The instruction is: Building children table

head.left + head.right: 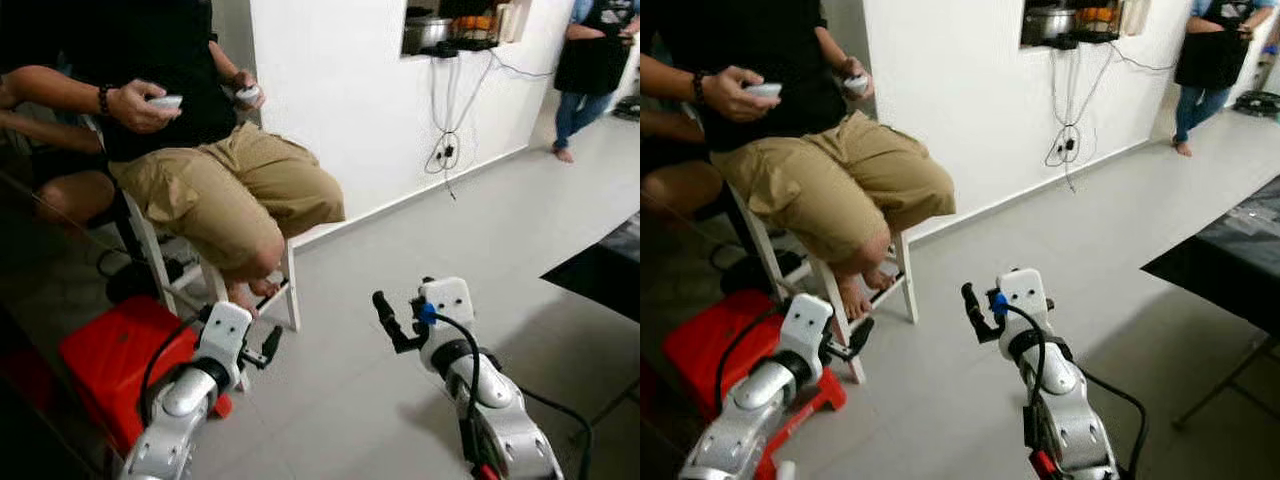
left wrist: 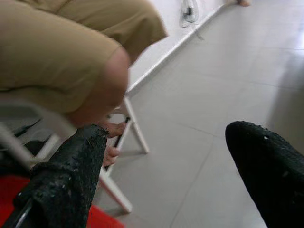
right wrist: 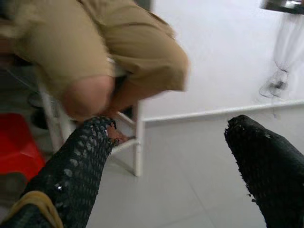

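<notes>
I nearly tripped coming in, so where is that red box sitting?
In the head views, the red box sits on the floor at the robot's left, beside the left gripper, by the white chair legs of a seated person.

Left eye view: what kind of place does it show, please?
Most likely a room in a home, perhaps beside a kitchen: a pale tiled floor, a cooking pot in a wall opening with cables hanging below, and a seated person on a white chair.

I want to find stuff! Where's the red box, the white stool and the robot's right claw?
red box (image 1: 115, 355), left eye view, its top face.
white stool (image 1: 291, 295), left eye view, its front leg.
right claw (image 1: 392, 322), left eye view, between its fingertips.
</notes>
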Available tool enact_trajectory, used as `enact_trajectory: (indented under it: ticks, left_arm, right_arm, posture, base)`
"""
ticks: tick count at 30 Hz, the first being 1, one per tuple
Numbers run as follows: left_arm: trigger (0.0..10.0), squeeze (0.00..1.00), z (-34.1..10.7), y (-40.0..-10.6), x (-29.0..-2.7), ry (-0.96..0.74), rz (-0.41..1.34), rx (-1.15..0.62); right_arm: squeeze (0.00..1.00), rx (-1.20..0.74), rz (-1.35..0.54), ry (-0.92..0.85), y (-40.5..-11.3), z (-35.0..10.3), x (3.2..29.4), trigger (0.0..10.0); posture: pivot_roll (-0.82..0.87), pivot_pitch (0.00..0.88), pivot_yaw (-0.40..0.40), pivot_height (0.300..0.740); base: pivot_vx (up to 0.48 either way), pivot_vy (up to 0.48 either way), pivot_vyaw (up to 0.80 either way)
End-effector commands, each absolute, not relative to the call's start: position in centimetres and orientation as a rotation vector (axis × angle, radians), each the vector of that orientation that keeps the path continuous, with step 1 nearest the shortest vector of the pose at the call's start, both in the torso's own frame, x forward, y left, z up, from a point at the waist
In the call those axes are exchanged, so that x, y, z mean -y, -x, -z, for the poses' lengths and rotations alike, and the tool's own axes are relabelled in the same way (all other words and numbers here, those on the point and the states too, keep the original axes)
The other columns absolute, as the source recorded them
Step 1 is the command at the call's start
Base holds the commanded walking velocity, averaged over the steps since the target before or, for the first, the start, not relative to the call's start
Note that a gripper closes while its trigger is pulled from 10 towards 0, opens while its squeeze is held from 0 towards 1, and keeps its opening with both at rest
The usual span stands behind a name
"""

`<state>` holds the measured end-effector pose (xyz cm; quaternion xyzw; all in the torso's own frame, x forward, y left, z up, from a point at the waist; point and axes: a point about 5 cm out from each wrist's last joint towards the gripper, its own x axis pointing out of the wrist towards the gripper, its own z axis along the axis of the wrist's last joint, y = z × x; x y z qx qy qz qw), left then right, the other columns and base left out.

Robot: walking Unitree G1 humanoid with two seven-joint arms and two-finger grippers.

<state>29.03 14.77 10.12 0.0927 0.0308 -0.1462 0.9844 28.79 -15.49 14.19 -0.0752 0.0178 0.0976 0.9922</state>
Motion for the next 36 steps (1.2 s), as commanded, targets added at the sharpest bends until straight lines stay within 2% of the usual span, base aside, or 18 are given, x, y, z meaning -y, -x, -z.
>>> enact_trajectory:
  ticks: [1,23,36]
  left_arm:
    - [10.0,0.00,-10.1,-28.9,-15.0,-0.187,0.295,-0.065]
    - [10.0,0.00,-10.1,-28.0,-15.2,-0.175,0.325,-0.058]
    - [10.0,0.00,-10.6,-28.2,-14.9,-0.167,0.352,-0.032]
  right_arm:
    - [0.00,-0.015,-0.191,0.122,-28.7,-14.4,15.4,10.0]
    - [0.00,-0.007,-0.057,0.081,-27.9,-14.1,17.4,10.0]
    - [0.00,0.002,-0.033,0.065,-27.8,-14.2,17.4,10.0]
  posture:
    - [0.01,0.000,-0.014,0.740]
    - [0.01,0.000,-0.023,0.740]
    - [0.01,0.000,-0.013,0.740]
  base:
    - [0.000,0.000,0.00]
    - [0.000,0.000,0.00]
    - [0.000,0.000,0.00]
